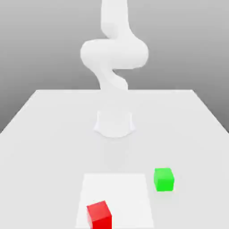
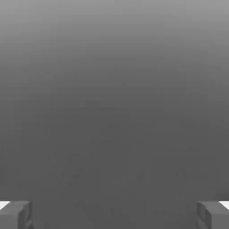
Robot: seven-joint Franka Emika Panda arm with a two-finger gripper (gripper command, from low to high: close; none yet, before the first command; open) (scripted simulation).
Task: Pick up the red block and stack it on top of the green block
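The red block point(image 1: 99, 214) sits on the table near the front edge, on a brighter white square patch point(image 1: 120, 188). To its right in the exterior view and a little further back, the green block point(image 1: 163, 179) rests just off that patch. The two cubes stand apart and neither is touched. In the hand view my gripper point(image 2: 114, 215) is open, its grey fingertips point(image 2: 16, 214) wide apart with nothing between them, facing a plain grey background.
The white arm point(image 1: 114, 53) rises from its round base point(image 1: 114, 123) at the middle of the light grey table point(image 1: 40, 147) and leaves the exterior view at the top. The table's far edge runs behind the base.
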